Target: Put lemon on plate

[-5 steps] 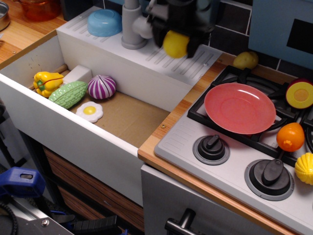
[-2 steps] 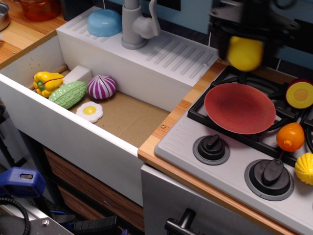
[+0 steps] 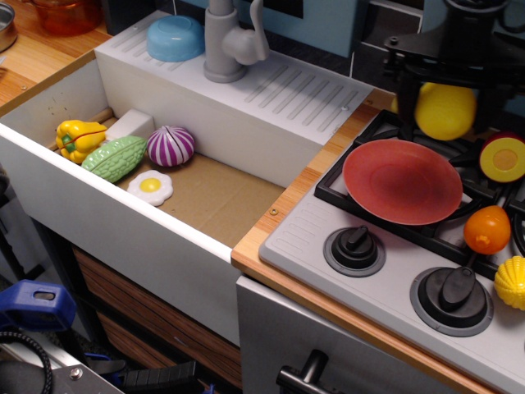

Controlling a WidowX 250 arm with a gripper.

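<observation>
The bright-yellow glossy lemon (image 3: 444, 110) is held between my gripper's (image 3: 447, 107) black fingers (image 3: 408, 90), just above the far right rim of the plate. The coral-red plate (image 3: 394, 185) lies flat on the black stove grate and has nothing on it. My gripper is shut on the lemon, and the arm comes down from the top right. The duller olive-yellow fruit is hidden behind the gripper.
A halved purple-and-yellow fruit (image 3: 503, 157), an orange fruit (image 3: 486, 229) and a ribbed yellow toy (image 3: 511, 282) lie right of the plate. Two stove knobs (image 3: 354, 248) sit in front. The sink (image 3: 213, 197) at left holds several toys; a grey faucet (image 3: 227, 41) and blue bowl (image 3: 175, 38) stand behind it.
My gripper has carried the lemon from over the sink's drainboard rightward to above the plate's far right edge, and a little higher.
</observation>
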